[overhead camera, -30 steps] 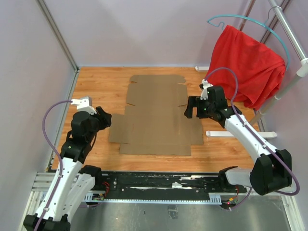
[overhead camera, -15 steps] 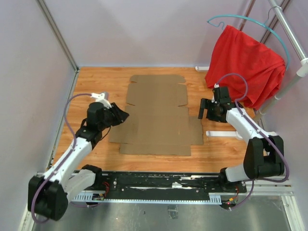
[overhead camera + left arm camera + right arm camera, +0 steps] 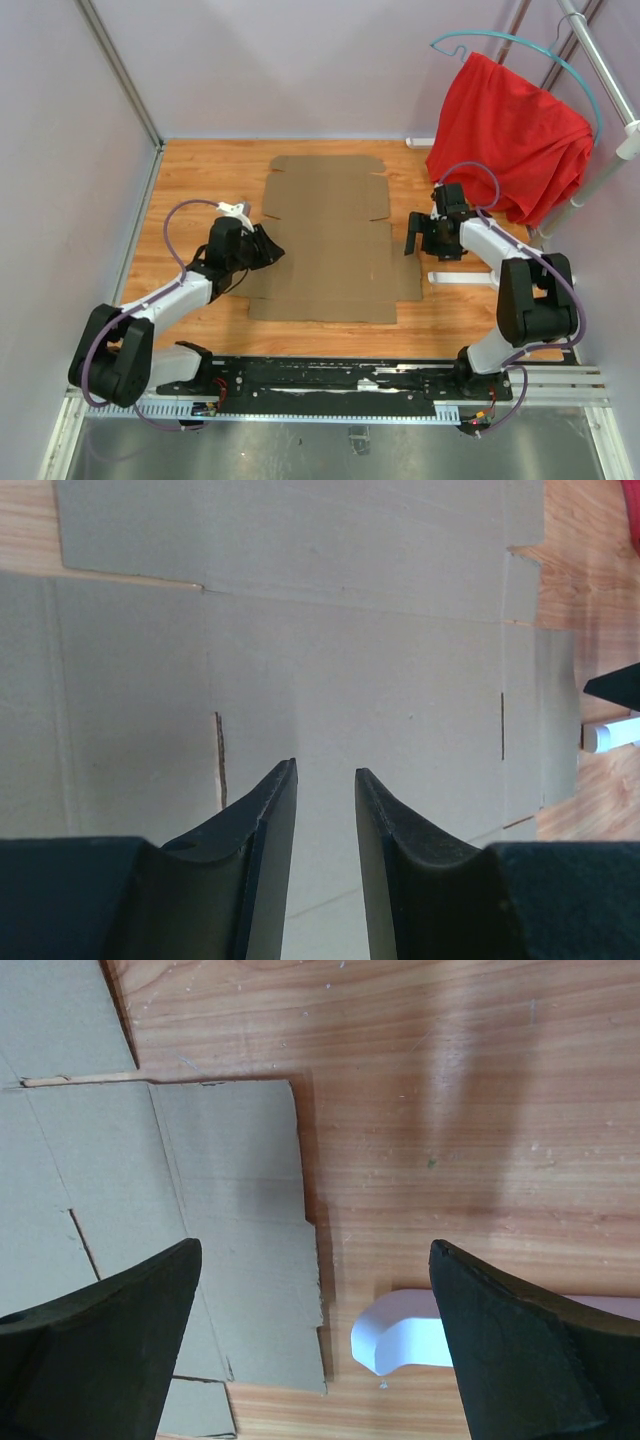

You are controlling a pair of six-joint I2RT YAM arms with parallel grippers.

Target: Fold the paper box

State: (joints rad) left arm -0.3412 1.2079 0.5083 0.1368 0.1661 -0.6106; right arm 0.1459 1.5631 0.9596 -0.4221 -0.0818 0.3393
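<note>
The paper box (image 3: pixel 330 240) is a flat brown cardboard sheet with flaps and slots, lying on the wooden table. My left gripper (image 3: pixel 272 250) is low over the sheet's left edge. In the left wrist view (image 3: pixel 325 770) its jaws stand a narrow gap apart with nothing between them, and the cardboard (image 3: pixel 380 650) fills the view beneath. My right gripper (image 3: pixel 412 238) hangs at the sheet's right edge. In the right wrist view (image 3: pixel 312 1250) it is wide open and empty, above the right flap's edge (image 3: pixel 230 1210) and bare wood.
A red cloth (image 3: pixel 510 135) hangs on a teal hanger from a rack at the back right. The rack's white foot (image 3: pixel 500 278) lies on the table just right of the sheet and shows between the right jaws (image 3: pixel 400 1335). Pale walls enclose the table.
My left arm has reached right, bringing its gripper from off the sheet onto its left edge. My right gripper drew back to the right, then settled at the right edge.
</note>
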